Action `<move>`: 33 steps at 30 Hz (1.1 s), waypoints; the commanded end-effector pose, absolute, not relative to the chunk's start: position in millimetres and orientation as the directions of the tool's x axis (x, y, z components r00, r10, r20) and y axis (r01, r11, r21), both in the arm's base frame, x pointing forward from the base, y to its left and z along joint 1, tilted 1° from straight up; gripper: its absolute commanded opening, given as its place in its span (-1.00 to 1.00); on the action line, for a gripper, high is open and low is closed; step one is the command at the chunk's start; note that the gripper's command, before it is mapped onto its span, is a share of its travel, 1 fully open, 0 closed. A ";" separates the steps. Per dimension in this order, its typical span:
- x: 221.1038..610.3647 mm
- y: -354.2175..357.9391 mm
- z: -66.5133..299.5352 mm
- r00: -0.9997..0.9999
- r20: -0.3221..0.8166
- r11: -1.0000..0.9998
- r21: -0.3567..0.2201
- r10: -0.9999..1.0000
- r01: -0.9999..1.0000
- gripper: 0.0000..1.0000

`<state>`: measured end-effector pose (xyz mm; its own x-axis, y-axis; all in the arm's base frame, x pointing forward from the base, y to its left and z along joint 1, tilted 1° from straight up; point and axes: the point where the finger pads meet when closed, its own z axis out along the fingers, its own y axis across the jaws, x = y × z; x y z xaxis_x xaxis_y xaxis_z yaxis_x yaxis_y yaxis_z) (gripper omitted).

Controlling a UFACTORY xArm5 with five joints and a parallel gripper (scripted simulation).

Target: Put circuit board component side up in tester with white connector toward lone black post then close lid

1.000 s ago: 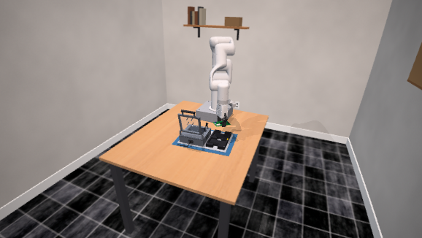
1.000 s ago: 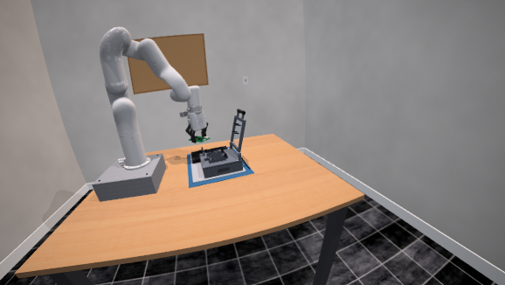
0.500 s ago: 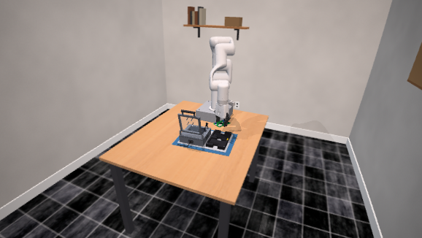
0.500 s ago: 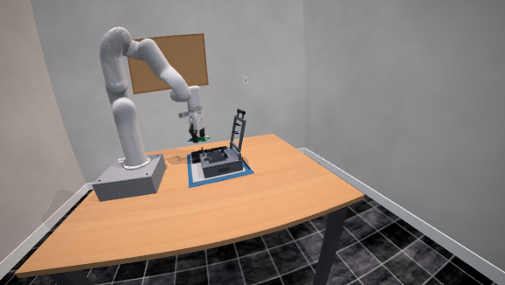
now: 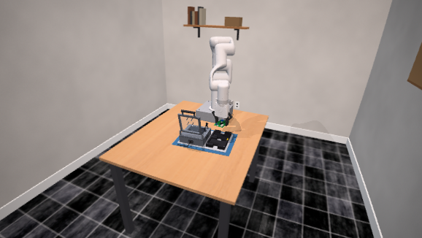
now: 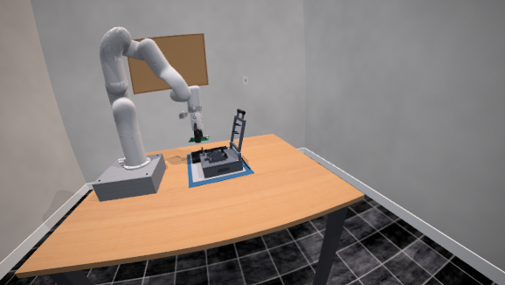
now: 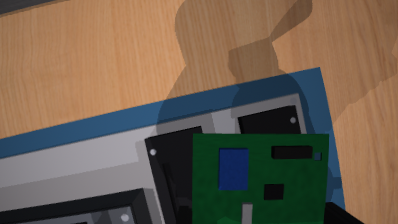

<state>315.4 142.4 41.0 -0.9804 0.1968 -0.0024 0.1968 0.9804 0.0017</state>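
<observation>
The hand (image 5: pixel 221 123) (image 6: pixel 198 141) points down, gripping the green circuit board (image 5: pixel 220 124) (image 6: pixel 192 140) (image 7: pixel 295 170) level above the black tray (image 5: pixel 218 139) (image 6: pixel 197 156) (image 7: pixel 182 150).

Claw (image 5: pixel 221 122) (image 6: pixel 198 139) (image 7: pixel 259 218): turning about its upright axis; the fingers are lining up one behind the other in the exterior view and spreading apart in the top view.
Circuit board (image 5: pixel 220 124) (image 6: pixel 205 139) (image 7: pixel 255 170): rotating together with the claw, above the desk.
</observation>
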 end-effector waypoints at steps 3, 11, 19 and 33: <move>316.5 142.9 41.9 -0.998 -0.005 0.998 0.003 0.059 0.059 0.58; 316.5 142.9 41.9 -0.988 -0.006 0.988 0.002 -0.154 -0.154 0.58; 316.5 142.9 41.9 -0.951 -0.006 0.952 0.001 -0.308 -0.308 0.58; 316.5 142.9 41.9 -0.801 -0.006 0.801 -0.001 -0.599 -0.599 0.58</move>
<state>315.4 142.4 41.0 -0.8449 -0.5350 -0.0029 -0.5350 0.8449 -0.0004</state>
